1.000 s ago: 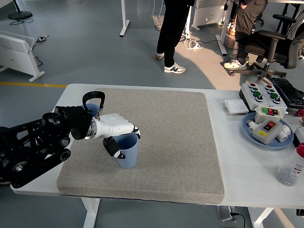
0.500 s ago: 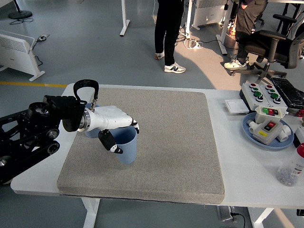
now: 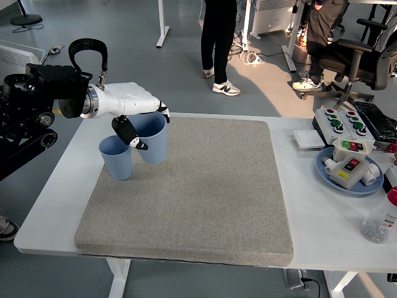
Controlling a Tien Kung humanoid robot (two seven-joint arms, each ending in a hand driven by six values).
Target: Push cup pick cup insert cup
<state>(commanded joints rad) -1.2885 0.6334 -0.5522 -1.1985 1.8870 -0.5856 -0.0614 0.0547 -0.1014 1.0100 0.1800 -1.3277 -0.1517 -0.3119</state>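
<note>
The left hand (image 3: 133, 115) is clamped on a blue cup (image 3: 151, 136), its white fingers (image 3: 149, 104) over the rim at the far side and the thumb against the near wall. The held cup hangs lifted clear of the grey mat (image 3: 198, 186), tilted slightly, its lower wall touching or just beside a second blue cup (image 3: 116, 158). That second cup stands upright on the mat's far left corner, below and left of the hand. At the right end of the white counter (image 3: 310, 211), a blue plate (image 3: 347, 180) carries a button box (image 3: 346, 164).
</note>
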